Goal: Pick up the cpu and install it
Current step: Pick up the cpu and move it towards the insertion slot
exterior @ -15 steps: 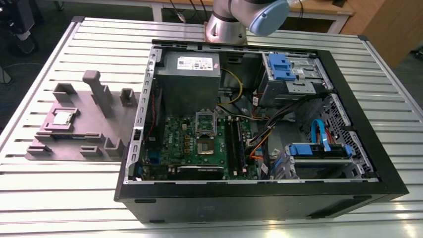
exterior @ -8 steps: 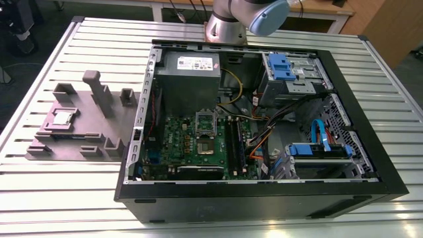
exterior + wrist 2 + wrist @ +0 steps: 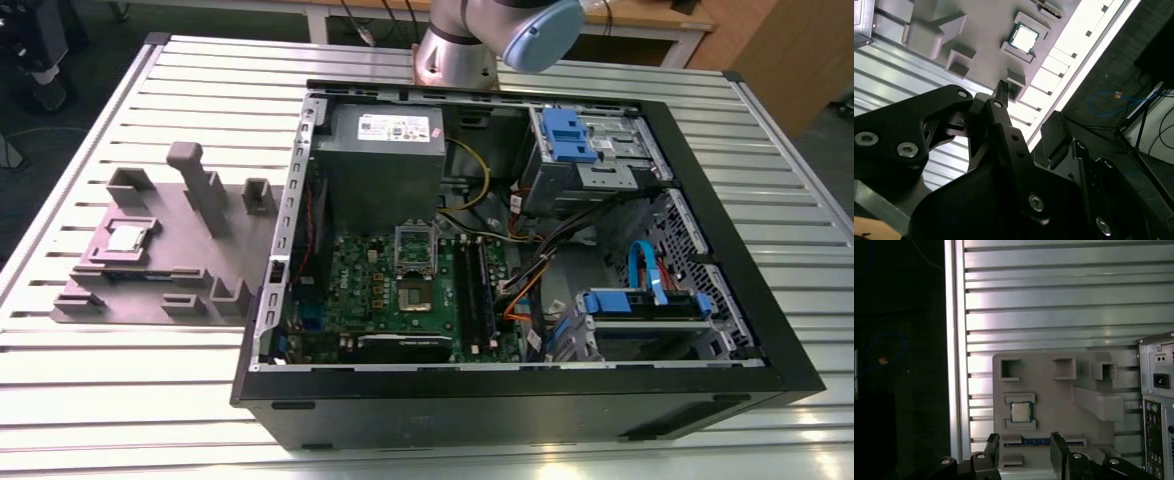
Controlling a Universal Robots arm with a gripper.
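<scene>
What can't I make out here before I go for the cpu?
- cpu corner mark: too small in both wrist views and the exterior view.
- Motherboard socket pins: too small, exterior view.
- Fixture tray edge: hidden behind the open gripper, first wrist view.
- Arm: cut off by the exterior view's top edge.

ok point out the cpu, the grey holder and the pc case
cpu (image 3: 1020, 412): first wrist view, centre of its metal top.
holder (image 3: 1054, 400): first wrist view, bare flat face beside the cpu.
case (image 3: 507, 400): exterior view, black outer side wall.
</scene>
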